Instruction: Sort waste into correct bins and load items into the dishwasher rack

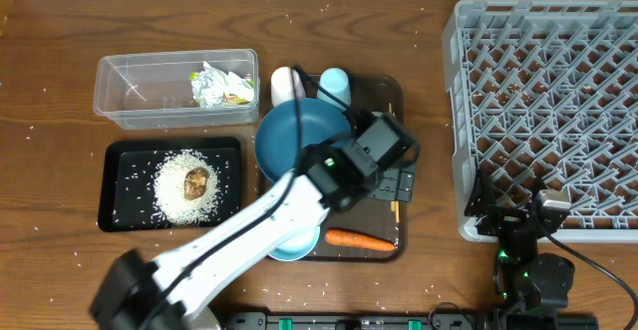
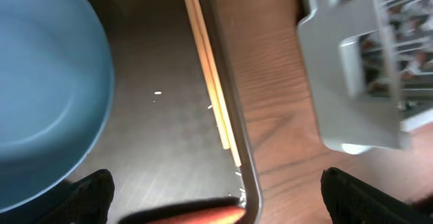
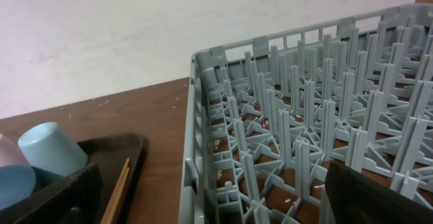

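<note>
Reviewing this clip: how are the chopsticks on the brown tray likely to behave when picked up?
The chopsticks look thin and stiff, so probably light. They lie flat against the raised rim of the brown tray, which may hinder a grip, and one stick could slip free or roll.

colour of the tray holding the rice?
Black. The shallow tray shows best in the overhead view.

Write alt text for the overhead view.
The left arm's open hand hovers over a brown tray with a blue plate and a carrot. A grey rack stands right of it; a clear tub and a black tray lie left.
</note>
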Controlling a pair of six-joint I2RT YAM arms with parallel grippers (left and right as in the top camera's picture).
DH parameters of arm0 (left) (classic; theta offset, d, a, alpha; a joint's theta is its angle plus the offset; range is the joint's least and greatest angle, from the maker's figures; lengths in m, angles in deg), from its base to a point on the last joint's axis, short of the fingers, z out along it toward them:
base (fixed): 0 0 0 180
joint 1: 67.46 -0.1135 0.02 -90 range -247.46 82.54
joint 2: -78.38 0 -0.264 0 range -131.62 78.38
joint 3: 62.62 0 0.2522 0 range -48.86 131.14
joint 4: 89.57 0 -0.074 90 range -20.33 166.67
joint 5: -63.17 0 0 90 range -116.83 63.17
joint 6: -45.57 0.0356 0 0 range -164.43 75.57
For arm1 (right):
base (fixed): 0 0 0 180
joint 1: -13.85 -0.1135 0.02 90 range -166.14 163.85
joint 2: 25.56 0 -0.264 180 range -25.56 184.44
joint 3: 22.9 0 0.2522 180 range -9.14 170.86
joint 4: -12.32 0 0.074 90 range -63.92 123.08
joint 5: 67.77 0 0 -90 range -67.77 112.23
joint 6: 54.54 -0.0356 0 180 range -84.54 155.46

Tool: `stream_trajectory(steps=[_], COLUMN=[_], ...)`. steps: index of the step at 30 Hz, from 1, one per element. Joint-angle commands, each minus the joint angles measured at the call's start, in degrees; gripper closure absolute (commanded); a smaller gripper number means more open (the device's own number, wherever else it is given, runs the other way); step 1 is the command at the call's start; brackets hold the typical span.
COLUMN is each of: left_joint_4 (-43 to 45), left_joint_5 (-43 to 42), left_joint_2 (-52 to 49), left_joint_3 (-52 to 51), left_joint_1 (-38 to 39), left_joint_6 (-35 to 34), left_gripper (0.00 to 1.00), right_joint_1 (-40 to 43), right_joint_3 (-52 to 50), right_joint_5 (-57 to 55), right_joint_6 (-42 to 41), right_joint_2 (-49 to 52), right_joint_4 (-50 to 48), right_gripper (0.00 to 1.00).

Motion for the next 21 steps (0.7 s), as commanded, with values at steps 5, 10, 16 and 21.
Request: stream_trajectory(steps=[5, 10, 16, 21], left_joint_4=[-9.27, -20.26, -35.21, -44.68], left_joint_5=[11.23, 17.94, 26.73, 30.32], left_joint_2=[12.11, 19.28, 28.13, 36.44], left_joint_3=[0.00, 0.00, 0.00, 0.00], left_joint_1=[-0.09, -0.09, -2.45, -10.40], left_joint_6=[0.81, 0.74, -14.10, -22.67], left_gripper=[0.02, 0.02, 0.02, 0.02], right_joint_1=[0.96, 0.96, 0.96, 0.96], right_joint_3=[-0.09, -0.09, -0.09, -0.09], right_joint_5=[-0.20, -0.20, -0.20, -0.20], right_joint_6=[0.33, 0.33, 0.35, 0.35], right_joint_2=[-0.11, -0.11, -0.11, -0.11], right_joint_4=[0.24, 0.24, 0.24, 0.24], right_gripper=[0.01, 0.01, 0.01, 0.01])
